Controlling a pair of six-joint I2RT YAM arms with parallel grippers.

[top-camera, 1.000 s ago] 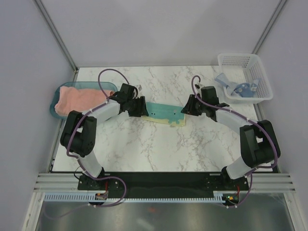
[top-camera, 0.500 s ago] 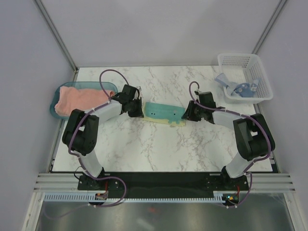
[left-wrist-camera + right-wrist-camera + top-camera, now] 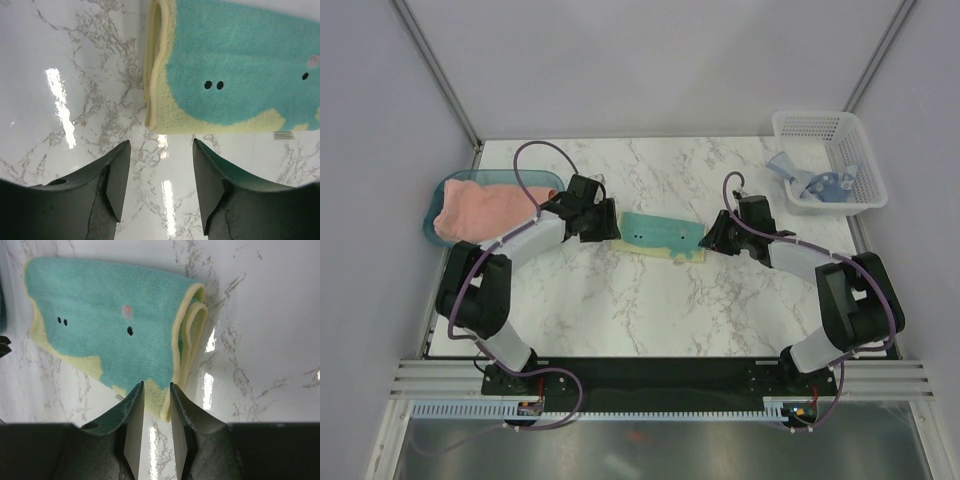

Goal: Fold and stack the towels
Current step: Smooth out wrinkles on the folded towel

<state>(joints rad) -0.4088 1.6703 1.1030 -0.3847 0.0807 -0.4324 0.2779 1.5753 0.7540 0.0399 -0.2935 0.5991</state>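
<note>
Your left hand (image 3: 160, 149) stands wide with nothing between its fingers, low over the surface (image 3: 650, 310) and just short of the left end of the yellow towel (image 3: 235, 75). That towel lies folded flat in a long strip at mid-surface, teal side up, with its doubled yellow edge facing the left hand. Your right hand (image 3: 157, 390) is at the strip's other end, fingers narrow. The towel's yellow corner reaches in between the tips, and you cannot tell whether they press on it. The pink towel (image 3: 480, 207) lies bunched in the tray (image 3: 448, 181) at the left edge. The blue towel (image 3: 810, 182) sits crumpled in the basket (image 3: 820, 117) at the far right corner, well apart from both hands.
</note>
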